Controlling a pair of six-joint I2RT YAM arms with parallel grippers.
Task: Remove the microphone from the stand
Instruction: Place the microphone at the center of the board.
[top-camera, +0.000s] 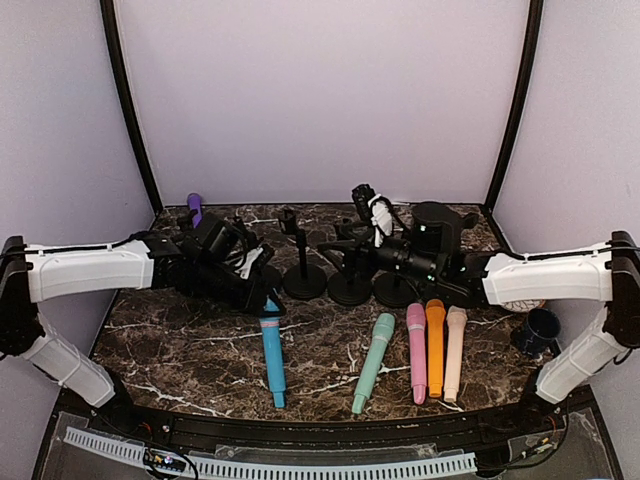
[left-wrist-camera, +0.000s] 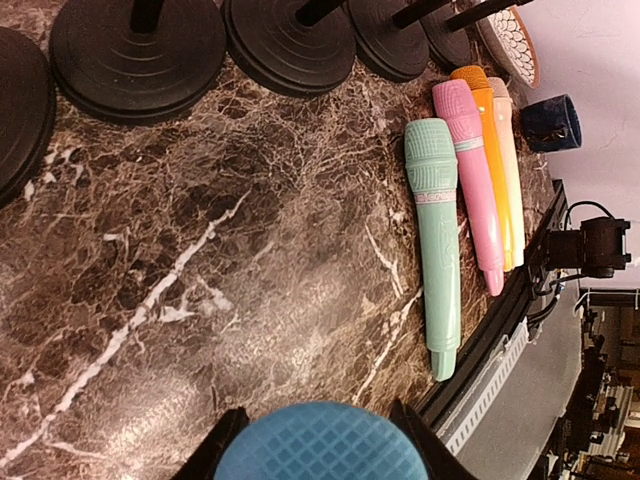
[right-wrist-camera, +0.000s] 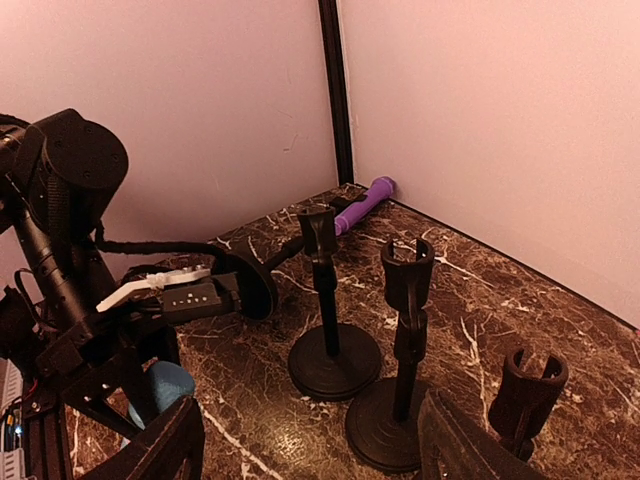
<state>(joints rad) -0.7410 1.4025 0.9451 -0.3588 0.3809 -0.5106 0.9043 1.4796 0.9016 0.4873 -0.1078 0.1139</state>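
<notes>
With its handle toward the front edge of the marble table (top-camera: 190, 350), the blue microphone (top-camera: 272, 352) has its round head clamped between the fingers of the left gripper (left-wrist-camera: 318, 445); whether that head rests on the table or is lifted is hard to tell. To its right lie a green microphone (top-camera: 372, 362), then a pink microphone (top-camera: 416, 350), an orange microphone (top-camera: 435, 345) and a cream microphone (top-camera: 454, 350) close side by side. A dark cup (top-camera: 536, 330) sits near the right edge. Behind them the black stands (top-camera: 304, 278) form a row. The right gripper (right-wrist-camera: 310, 405) hangs near them, fingers wide apart, holding nothing. A purple microphone (top-camera: 194, 208) lies in the far left corner
</notes>
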